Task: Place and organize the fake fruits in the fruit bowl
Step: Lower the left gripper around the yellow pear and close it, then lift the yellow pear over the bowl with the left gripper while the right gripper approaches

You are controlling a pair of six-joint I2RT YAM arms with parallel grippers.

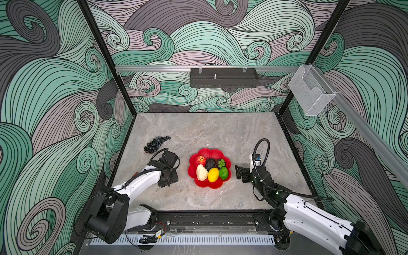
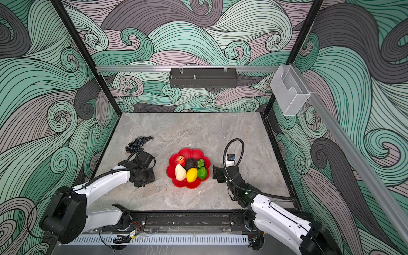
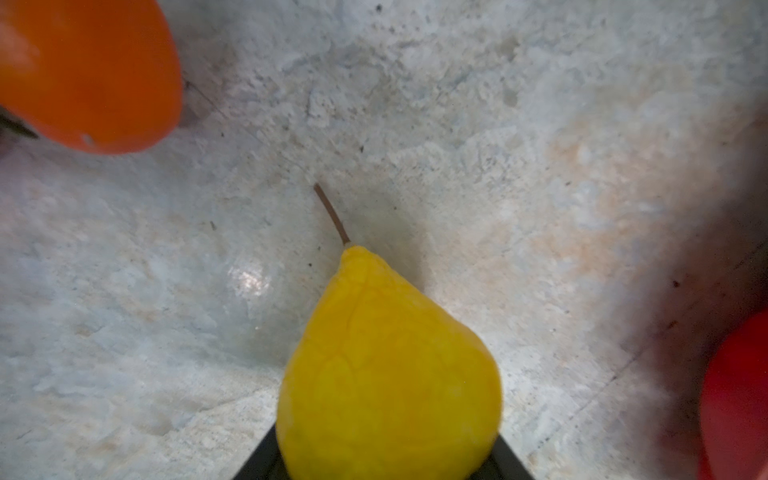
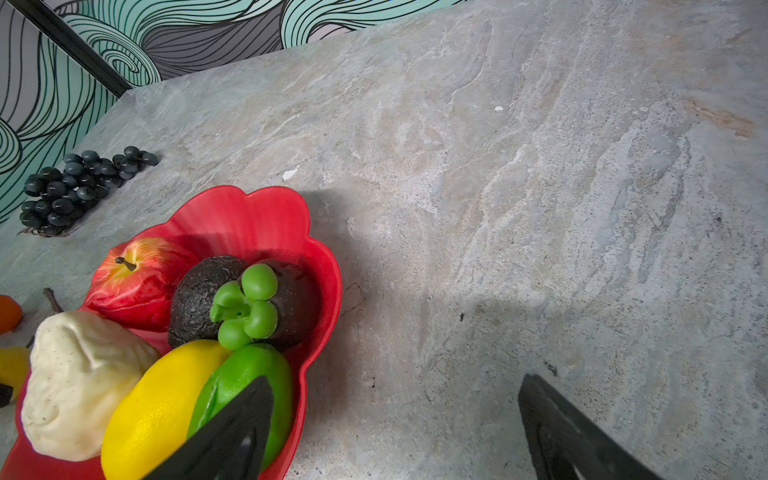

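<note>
Left hand (image 1: 168, 179) is sitting low over the tabletop (image 1: 209, 132), fingers (image 3: 259, 467) flanking the yellow fruit (image 3: 386, 374); whether it's gripping yet, can't tell. Right hand (image 1: 239, 173) is idling open just beside the bowl (image 1: 206, 152), holding nothing. Likely best: be squeezing the fat belly, not the taper, and be lifting straight up, clearing the orange (image 3: 87, 75) lying near.

Black tray (image 1: 224, 82) and clear box (image 1: 311, 95) hang above the marble table (image 1: 209, 130).

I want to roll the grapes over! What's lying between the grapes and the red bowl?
Nothing, just bare grey table between the grape bunch and the red bowl. The right wrist view shows it.
</note>
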